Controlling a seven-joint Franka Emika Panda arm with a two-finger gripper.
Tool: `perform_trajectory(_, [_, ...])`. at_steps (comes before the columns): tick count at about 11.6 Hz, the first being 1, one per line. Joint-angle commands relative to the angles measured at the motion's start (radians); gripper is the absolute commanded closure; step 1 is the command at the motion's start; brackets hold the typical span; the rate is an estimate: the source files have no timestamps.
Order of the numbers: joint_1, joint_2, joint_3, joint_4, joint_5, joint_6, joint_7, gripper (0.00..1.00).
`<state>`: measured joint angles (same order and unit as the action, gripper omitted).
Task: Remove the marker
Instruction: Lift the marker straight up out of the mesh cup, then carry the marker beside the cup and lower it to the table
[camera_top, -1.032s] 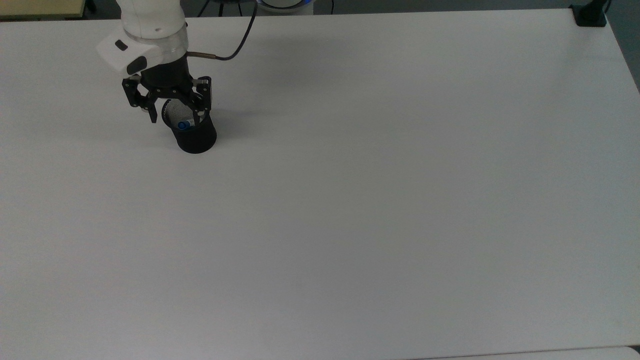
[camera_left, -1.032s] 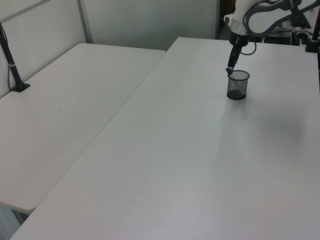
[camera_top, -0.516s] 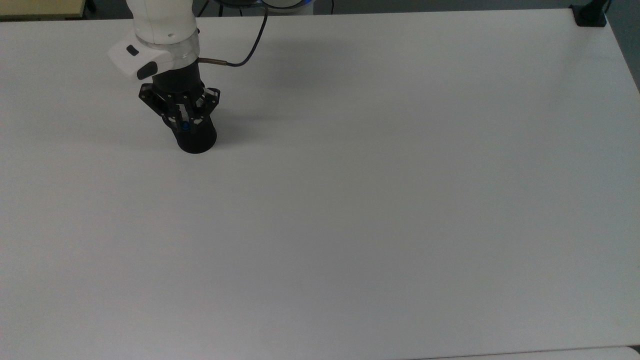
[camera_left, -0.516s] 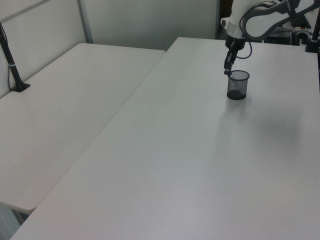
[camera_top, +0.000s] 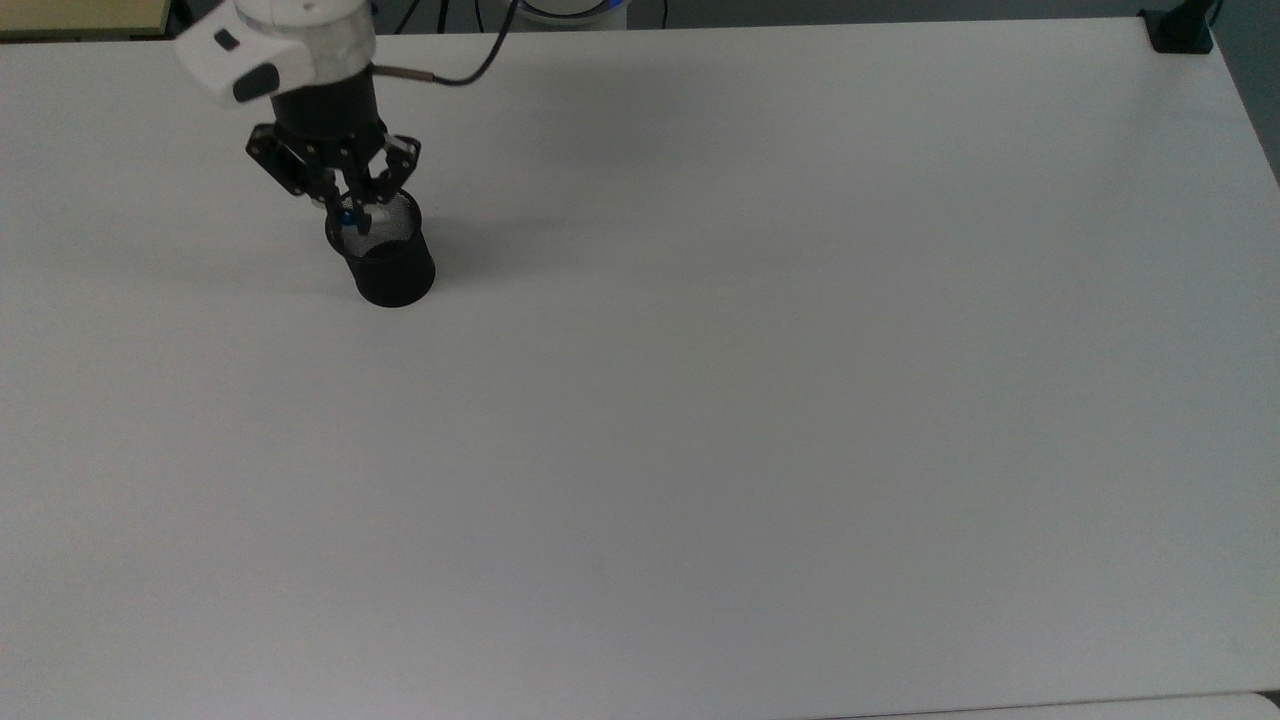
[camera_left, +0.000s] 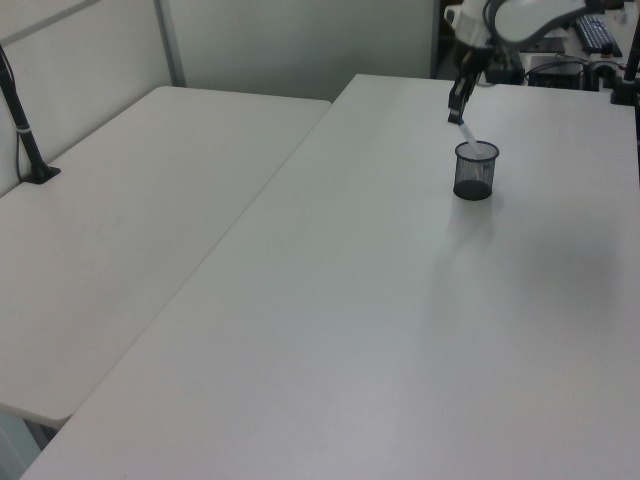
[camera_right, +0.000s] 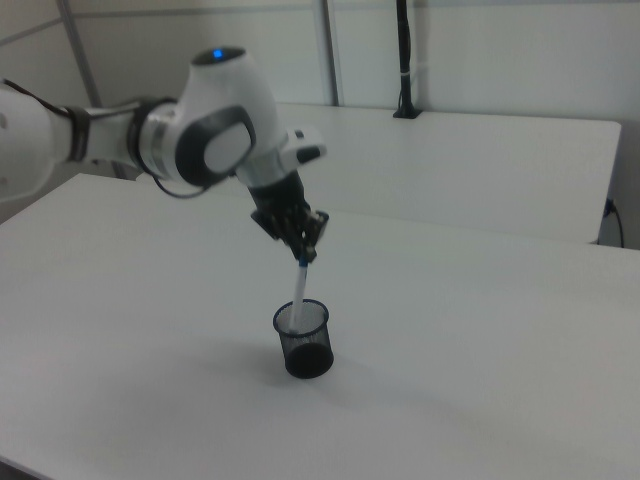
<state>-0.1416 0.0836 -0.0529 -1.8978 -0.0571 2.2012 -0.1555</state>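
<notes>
A robot claw (camera_right: 303, 254) grips the top of a tilted marker (camera_right: 298, 285), its lower end inside a black mesh cup (camera_right: 304, 340) on a white desk (camera_right: 480, 340).

Broad white desk (camera_top: 760, 400), matte and plain. Black mesh cup (camera_top: 385, 262) upright on it near the top view's upper left, casting a faint shadow. Black clamp (camera_top: 1180, 30) at the top view's upper right corner. Second white desk (camera_left: 120, 220) alongside.
</notes>
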Motion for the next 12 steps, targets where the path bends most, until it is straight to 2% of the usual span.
perform_trajectory(1, [0.004,-0.116,-0.002,0.112,0.038,-0.229,0.002,1.00])
perform_trajectory(3, [0.014,-0.131,0.002,0.181,0.092,-0.342,0.004,1.00])
perform_trajectory(5, [0.017,-0.105,0.062,0.162,0.106,-0.376,0.010,1.00])
perform_trajectory(7, [0.069,-0.030,0.079,0.116,0.111,-0.380,0.022,1.00])
perform_trajectory(10, [0.118,0.112,0.082,0.128,0.111,-0.353,0.100,0.99])
perform_trajectory(12, [0.146,0.174,0.084,0.128,0.109,-0.264,0.155,1.00])
